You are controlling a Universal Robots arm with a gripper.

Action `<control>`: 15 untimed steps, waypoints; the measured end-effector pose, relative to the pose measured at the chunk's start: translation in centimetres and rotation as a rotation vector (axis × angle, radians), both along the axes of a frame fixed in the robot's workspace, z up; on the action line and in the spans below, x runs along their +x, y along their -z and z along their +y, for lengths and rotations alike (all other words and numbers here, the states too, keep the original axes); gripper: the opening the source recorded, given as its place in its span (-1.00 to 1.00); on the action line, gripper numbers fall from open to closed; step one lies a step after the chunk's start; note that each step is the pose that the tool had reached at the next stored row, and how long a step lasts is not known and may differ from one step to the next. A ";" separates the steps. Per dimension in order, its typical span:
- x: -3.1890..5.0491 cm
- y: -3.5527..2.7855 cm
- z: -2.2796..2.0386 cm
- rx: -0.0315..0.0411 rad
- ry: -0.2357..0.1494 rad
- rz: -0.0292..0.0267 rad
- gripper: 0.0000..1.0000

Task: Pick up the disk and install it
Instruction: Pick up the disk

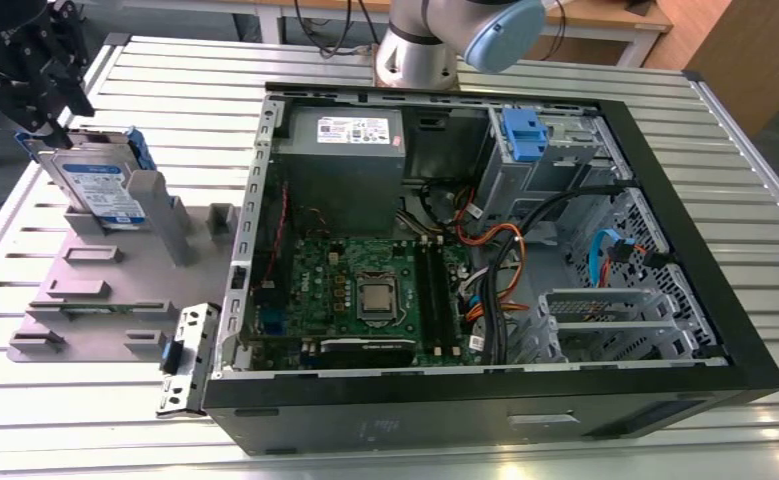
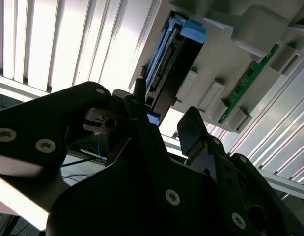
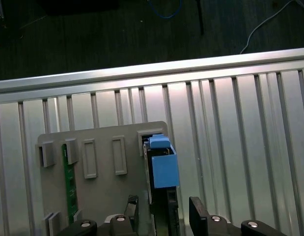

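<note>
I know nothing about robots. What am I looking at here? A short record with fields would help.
Surface: slatted metal table
Disk: standing on edge in the grey holder, outside the computer
Tool: open, one finger on each side of the disk
Computer: side open, lying beside the holder

1. Apart from "DELL" on the motherboard in the exterior view, no word, number or sign can be read in any of the three views.
2. Disk (image 1: 93, 182): in the exterior view, a blue-and-white label (image 1: 112, 200) covers its face. The print on it is too small to make out.
3. Power supply (image 1: 342, 165): a white label (image 1: 353, 129) on its top carries small dark and coloured marks, none legible.
4. Motherboard (image 1: 362, 290): any other fine markings are unreadable.
5. Green board (image 3: 69, 182): in both wrist views, no print can be read on it.
</note>
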State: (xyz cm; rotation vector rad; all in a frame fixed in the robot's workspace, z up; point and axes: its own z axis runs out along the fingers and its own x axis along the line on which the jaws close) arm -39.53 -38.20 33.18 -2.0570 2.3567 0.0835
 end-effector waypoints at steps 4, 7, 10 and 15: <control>0.00 0.07 0.00 0.0000 -0.030 0.0000 0.06; 0.00 0.22 0.00 0.0002 -0.050 -0.0002 0.06; 0.00 0.56 0.01 0.0001 -0.060 -0.0001 0.06; 0.00 1.27 0.01 0.0000 -0.071 0.0000 0.06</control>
